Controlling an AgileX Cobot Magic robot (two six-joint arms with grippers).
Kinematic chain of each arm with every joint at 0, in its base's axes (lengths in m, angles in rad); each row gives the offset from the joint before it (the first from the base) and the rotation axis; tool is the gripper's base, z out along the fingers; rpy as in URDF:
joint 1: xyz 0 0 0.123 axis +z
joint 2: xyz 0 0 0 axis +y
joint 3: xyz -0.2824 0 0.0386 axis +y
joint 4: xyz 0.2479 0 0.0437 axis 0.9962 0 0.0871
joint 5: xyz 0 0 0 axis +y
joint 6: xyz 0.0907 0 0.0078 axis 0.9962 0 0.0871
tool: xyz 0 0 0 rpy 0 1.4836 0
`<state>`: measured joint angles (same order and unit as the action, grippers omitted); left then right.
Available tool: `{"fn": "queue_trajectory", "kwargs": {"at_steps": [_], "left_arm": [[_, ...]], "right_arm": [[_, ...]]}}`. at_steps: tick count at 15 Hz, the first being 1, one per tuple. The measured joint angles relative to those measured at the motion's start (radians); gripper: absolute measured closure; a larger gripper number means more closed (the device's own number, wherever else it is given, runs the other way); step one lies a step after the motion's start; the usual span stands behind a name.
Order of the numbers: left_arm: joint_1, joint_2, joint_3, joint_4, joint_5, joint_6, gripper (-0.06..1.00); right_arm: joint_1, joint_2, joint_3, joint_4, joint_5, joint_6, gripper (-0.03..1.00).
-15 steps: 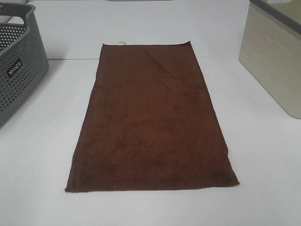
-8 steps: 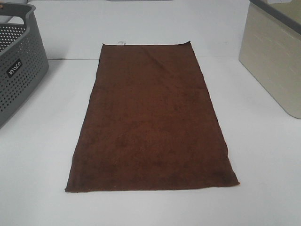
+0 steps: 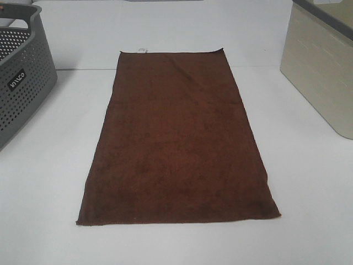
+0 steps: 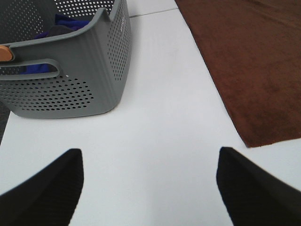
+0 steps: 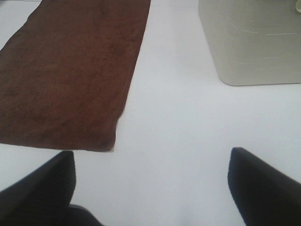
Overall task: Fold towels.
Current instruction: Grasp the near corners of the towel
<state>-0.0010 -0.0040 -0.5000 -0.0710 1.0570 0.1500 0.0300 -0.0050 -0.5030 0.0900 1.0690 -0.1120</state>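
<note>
One dark reddish-brown towel (image 3: 176,141) lies flat and spread out lengthwise in the middle of the white table, with a small white tag (image 3: 142,51) at its far short edge. Neither arm shows in the exterior view. The left wrist view has the towel's near left corner (image 4: 249,66) ahead of my left gripper (image 4: 150,186), which is open over bare table with nothing between its fingers. In the right wrist view the towel's near right corner (image 5: 70,80) lies ahead of my right gripper (image 5: 150,183), also open and empty.
A grey perforated basket (image 3: 19,77) stands at the far left and holds dark blue cloth (image 4: 44,33). A beige bin (image 3: 322,66) with a dark rim stands at the far right. White table (image 3: 309,193) surrounds the towel.
</note>
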Motion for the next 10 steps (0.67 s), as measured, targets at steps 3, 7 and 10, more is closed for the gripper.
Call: {"fn": "queue_trajectory", "kwargs": {"at_steps": [3, 7, 10], "left_arm": [[0.0, 0.0, 0.0, 0.0, 0.0, 0.0, 0.2], [0.0, 0.0, 0.0, 0.0, 0.0, 0.0, 0.2], [0.0, 0.0, 0.0, 0.0, 0.0, 0.0, 0.2]], "right_arm": [[0.0, 0.0, 0.0, 0.0, 0.0, 0.0, 0.14], [0.0, 0.0, 0.0, 0.0, 0.0, 0.0, 0.14], [0.0, 0.0, 0.0, 0.0, 0.0, 0.0, 0.14]]}}
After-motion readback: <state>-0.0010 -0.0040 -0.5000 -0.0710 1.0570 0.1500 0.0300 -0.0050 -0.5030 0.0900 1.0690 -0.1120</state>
